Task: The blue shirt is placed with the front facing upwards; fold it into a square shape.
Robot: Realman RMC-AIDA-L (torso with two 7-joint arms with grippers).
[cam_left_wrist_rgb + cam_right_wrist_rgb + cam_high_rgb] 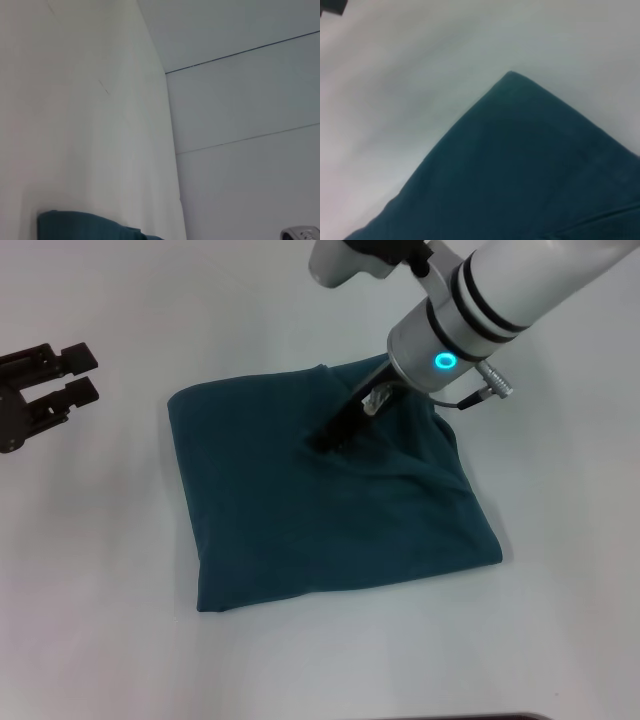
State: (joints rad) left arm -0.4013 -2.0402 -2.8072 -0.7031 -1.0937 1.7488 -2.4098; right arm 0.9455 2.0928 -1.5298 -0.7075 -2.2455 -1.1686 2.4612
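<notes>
Folded dark teal-blue cotton shirt (330, 510), roughly square, flat on the plain white tabletop (110, 560).
Right gripper (335, 435) pressed into the cloth's upper middle, grasp impossible to tell; left gripper (62, 375) spread wide, well apart at the left edge.

Soft, even overhead light. The shirt (330, 510) casts faint shadows on the table (100, 570). The right wrist view is blurred.

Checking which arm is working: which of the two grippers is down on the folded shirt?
The right gripper, pressed into the blue shirt; the left gripper sits apart on the table.
</notes>
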